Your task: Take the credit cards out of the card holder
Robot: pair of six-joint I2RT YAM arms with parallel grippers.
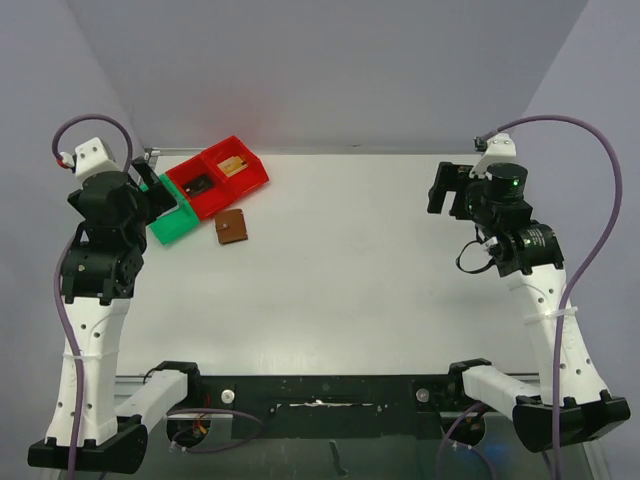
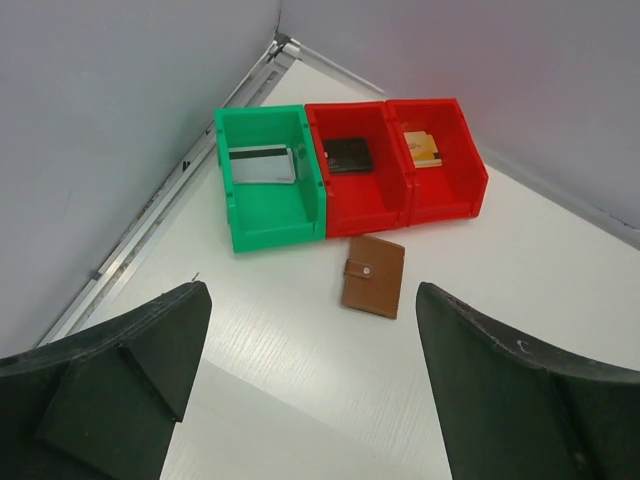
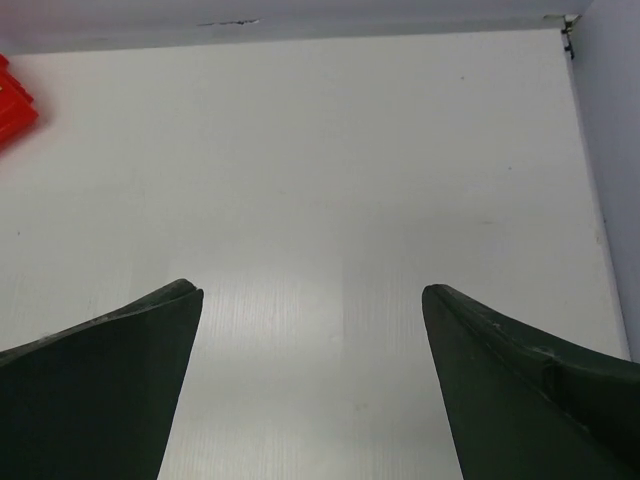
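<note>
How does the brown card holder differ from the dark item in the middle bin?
The card holder is brown and lies on the table; the dark item is black and sits inside a red bin. The card holder shows a snap tab; none is visible on the dark item. Both lie flat and look rectangular.

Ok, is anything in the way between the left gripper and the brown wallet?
Nothing visible. Only white tabletop shows between the open left gripper and the closed wallet. The red bins and green bin sit beyond the wallet.
</note>
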